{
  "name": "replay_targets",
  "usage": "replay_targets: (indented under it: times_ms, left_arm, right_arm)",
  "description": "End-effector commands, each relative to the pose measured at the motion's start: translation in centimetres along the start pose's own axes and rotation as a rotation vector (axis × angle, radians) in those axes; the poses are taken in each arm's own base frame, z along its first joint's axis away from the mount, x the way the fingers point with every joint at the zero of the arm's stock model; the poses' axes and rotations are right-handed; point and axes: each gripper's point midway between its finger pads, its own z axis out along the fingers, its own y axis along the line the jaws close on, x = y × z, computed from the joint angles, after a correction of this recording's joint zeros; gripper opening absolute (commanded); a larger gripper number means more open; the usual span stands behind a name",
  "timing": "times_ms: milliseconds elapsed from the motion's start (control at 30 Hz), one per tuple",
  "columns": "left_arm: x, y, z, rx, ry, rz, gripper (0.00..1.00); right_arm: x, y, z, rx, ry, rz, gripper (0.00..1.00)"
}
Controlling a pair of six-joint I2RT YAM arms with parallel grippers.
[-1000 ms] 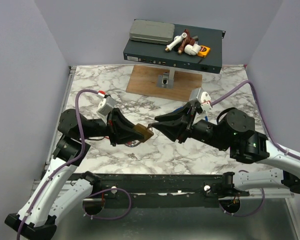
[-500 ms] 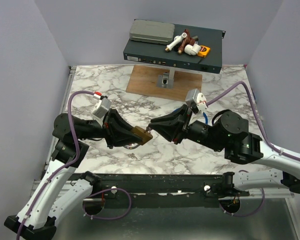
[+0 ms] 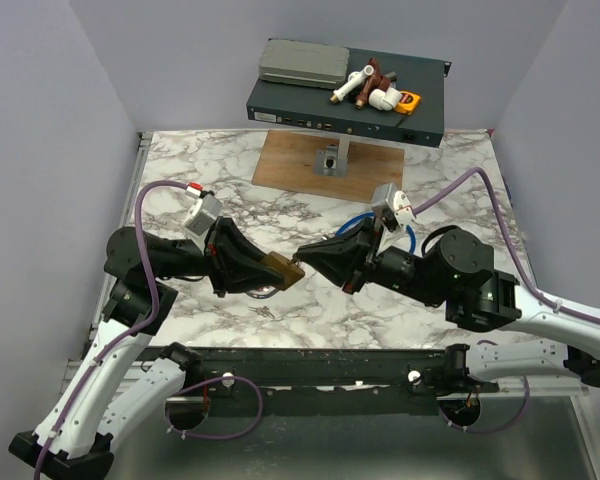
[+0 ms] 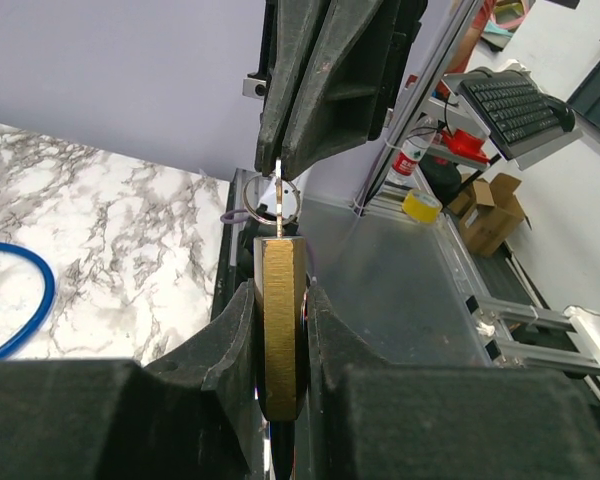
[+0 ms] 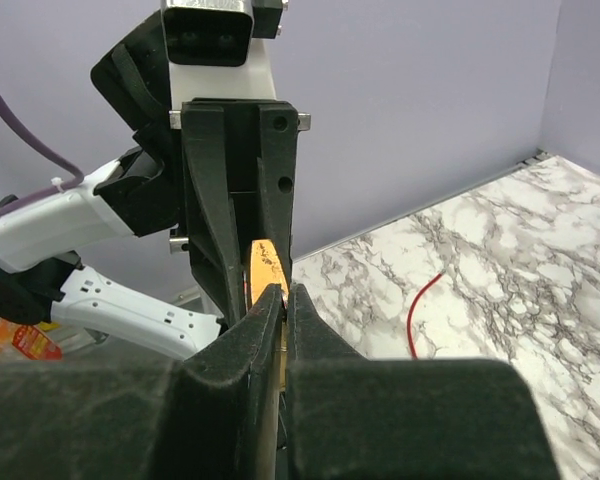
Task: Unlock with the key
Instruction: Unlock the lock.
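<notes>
My left gripper (image 3: 265, 272) is shut on a brass padlock (image 3: 283, 269), held above the marble table; in the left wrist view the padlock (image 4: 280, 320) stands edge-on between my fingers. My right gripper (image 3: 305, 256) is shut on a small key (image 4: 278, 195) with a wire ring, its blade in the padlock's keyhole. In the right wrist view my right gripper (image 5: 283, 292) pinches the key, mostly hidden, with the padlock (image 5: 264, 268) just beyond the fingertips. The two grippers face each other tip to tip.
A blue cable loop (image 3: 380, 222) lies on the table behind the right arm. A wooden board (image 3: 325, 160) with a metal stand holds a dark box (image 3: 345, 100) with clutter at the back. A red wire (image 5: 420, 310) lies on the marble.
My right gripper has closed on the key at the padlock. My left gripper with the padlock shifted slightly.
</notes>
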Motion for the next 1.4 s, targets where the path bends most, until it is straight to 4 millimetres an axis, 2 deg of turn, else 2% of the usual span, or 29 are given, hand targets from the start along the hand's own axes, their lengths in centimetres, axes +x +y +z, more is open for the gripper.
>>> replay_targets:
  times_ms: [0, 67, 200, 500, 667, 1033, 1267, 1367]
  left_arm:
    - [-3.4, -2.5, -0.2, 0.028, -0.076, 0.131, 0.0]
    - [-3.8, -2.6, -0.2, 0.024, -0.085, 0.136, 0.0]
    - [-4.4, -2.6, -0.2, 0.013, -0.091, 0.136, 0.0]
    - [-6.8, -3.7, -0.2, 0.005, -0.121, 0.161, 0.0]
    - [-8.0, -4.1, 0.0, 0.015, -0.116, 0.169, 0.0]
    - [-8.8, -5.2, 0.2, 0.051, -0.094, 0.201, 0.0]
    - [-9.8, -7.3, 0.0, 0.107, -0.08, 0.283, 0.0]
    - [-9.5, -7.3, 0.0, 0.113, -0.064, 0.286, 0.0]
  right_arm:
    - [0.0, 0.5, 0.1, -0.024, -0.034, 0.032, 0.04]
    - [0.8, 0.7, 0.5, -0.039, -0.035, 0.041, 0.01]
    - [1.8, 1.1, 0.9, -0.063, -0.041, 0.057, 0.0]
    - [3.9, 1.0, 0.7, -0.077, -0.023, 0.067, 0.01]
    - [5.7, 2.0, 1.2, -0.134, 0.009, 0.078, 0.01]
    - [9.0, 4.5, 1.4, -0.277, 0.113, 0.119, 0.01]
    - [11.5, 5.8, 1.7, -0.347, 0.223, 0.141, 0.01]
    - [12.4, 6.0, 1.9, -0.359, 0.287, 0.123, 0.01]
